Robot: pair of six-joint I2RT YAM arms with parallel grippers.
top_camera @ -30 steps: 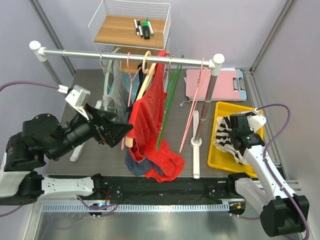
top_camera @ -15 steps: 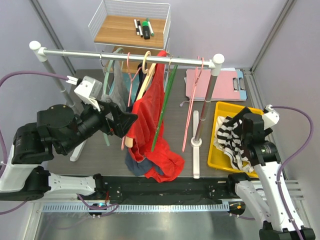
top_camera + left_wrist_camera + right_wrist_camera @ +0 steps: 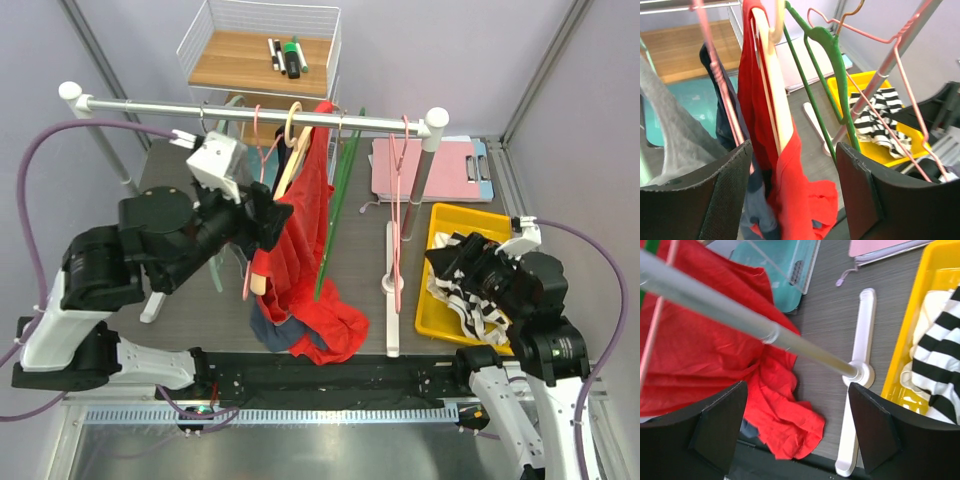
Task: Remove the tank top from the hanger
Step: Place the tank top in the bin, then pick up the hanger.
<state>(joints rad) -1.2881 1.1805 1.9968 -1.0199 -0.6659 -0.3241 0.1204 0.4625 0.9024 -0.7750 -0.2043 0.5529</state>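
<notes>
The left gripper (image 3: pixel 268 212) hangs with its fingers spread and nothing between the pads, just below the rail (image 3: pixel 250 110) and close against the left edge of the red tank top (image 3: pixel 300 240). Left of it under the rail, a grey garment (image 3: pixel 675 145) hangs near the gripper's outer finger, leaving little room on that side.

The tank top is on the wooden hanger (image 3: pixel 290 150), hooked near the middle of the rail. Its body falls straight down and its hem is bunched on the table below the rail. In the left wrist view, the hanger's pale arm and the top's red edge sit in line with the gap between the fingers.

Just right of the tank top, a green hanger (image 3: pixel 335 220) slants down from the rail. Open space follows, up to a pink hanger (image 3: pixel 398 200) near the rail's right end.

Past that end, the right gripper (image 3: pixel 452 265) is also spread and empty. It hovers above the left rim of a yellow tray (image 3: pixel 470 210), which holds a striped garment (image 3: pixel 475 310).

A second earlier, the left gripper was lower and further left of the tank top. The right gripper was down on the striped garment. The pink hanger then slanted leftward; it now hangs nearly straight.
</notes>
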